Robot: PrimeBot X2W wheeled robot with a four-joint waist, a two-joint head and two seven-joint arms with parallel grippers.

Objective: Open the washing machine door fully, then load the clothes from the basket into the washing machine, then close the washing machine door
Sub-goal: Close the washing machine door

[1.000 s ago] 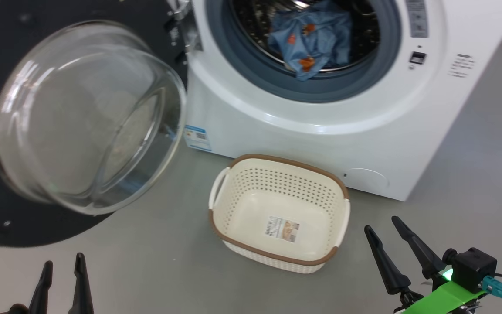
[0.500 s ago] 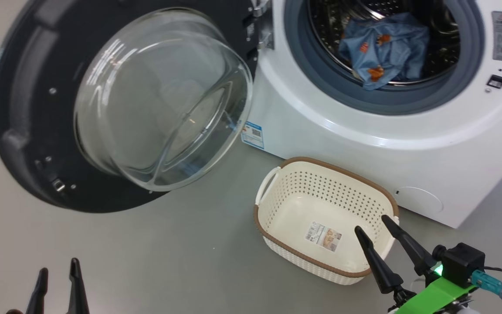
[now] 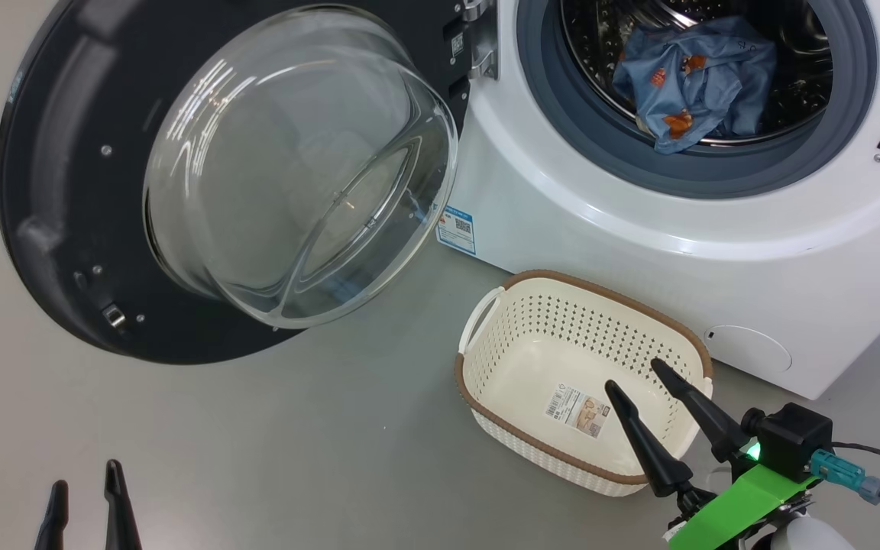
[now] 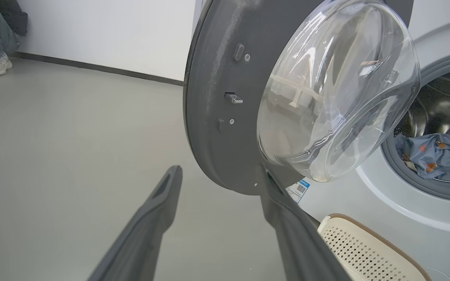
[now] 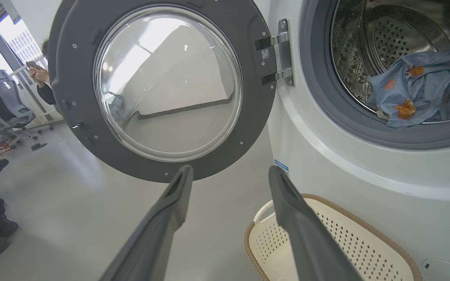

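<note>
Washing machine door (image 3: 257, 176) hung swung wide to the left, presumably to leave the way in clear for loading. A light blue garment (image 3: 703, 84) with orange prints lay inside the washing machine (image 3: 638, 237), and the basket (image 3: 562, 328) in front looked empty (only its label sticker (image 3: 579, 409) showed). The left gripper (image 3: 85, 473) and right gripper (image 3: 632, 373) both had jaws wide, holding nothing. The door was glossy black around a bulging clear glass bowl.

Washing machine door (image 3: 58, 191): dark matt plastic frame; porthole (image 3: 295, 168) clear glossy glass. Hinge (image 5: 284, 50) bright metal. Drum (image 5: 369, 39) shiny perforated steel. Clothes (image 3: 703, 80) soft crumpled cloth. Basket (image 3: 585, 336) cream perforated plastic, smooth. My gripper fingers (image 5: 162, 230) matt, dark grey.
</note>
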